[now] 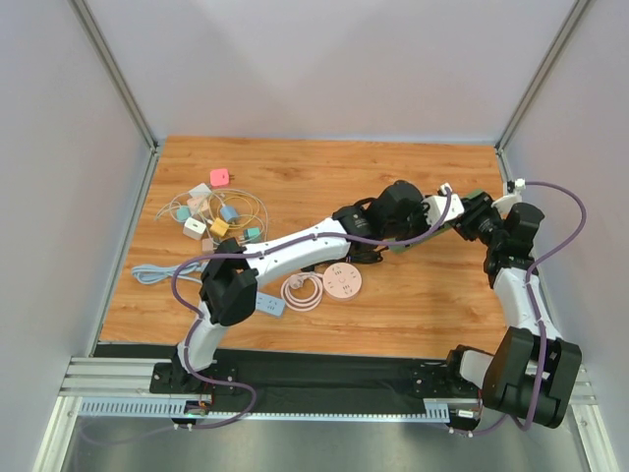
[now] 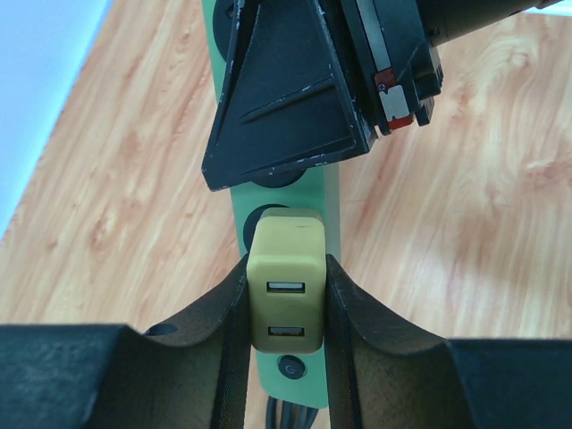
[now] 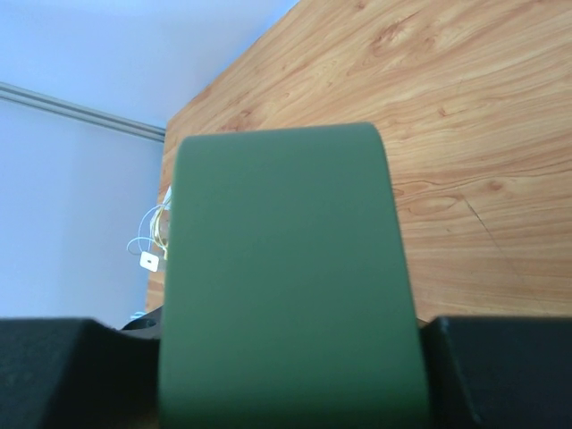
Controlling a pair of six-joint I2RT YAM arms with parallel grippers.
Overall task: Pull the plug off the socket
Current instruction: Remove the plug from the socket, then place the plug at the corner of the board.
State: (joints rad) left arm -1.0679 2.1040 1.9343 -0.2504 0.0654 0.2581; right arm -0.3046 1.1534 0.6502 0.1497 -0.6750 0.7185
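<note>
A yellow USB charger plug [image 2: 286, 259] sits on a green power strip [image 2: 330, 210], over one of its round sockets. My left gripper [image 2: 286, 299] is shut on the plug, one black finger on each side. The strip's power button [image 2: 290, 367] shows just below the plug. My right gripper [image 3: 286, 357] is shut on the far end of the green strip [image 3: 281, 277], which fills its view; it shows as a black wedge [image 2: 286, 98] in the left wrist view. In the top view both grippers, left [image 1: 403, 224] and right [image 1: 470, 218], meet at the table's right centre.
A pile of small chargers and coiled cables [image 1: 216, 214] lies at the far left. A pink round socket [image 1: 343, 282], a coiled pink cable [image 1: 302, 292] and a blue power strip [image 1: 267, 304] lie near the middle front. Walls close three sides.
</note>
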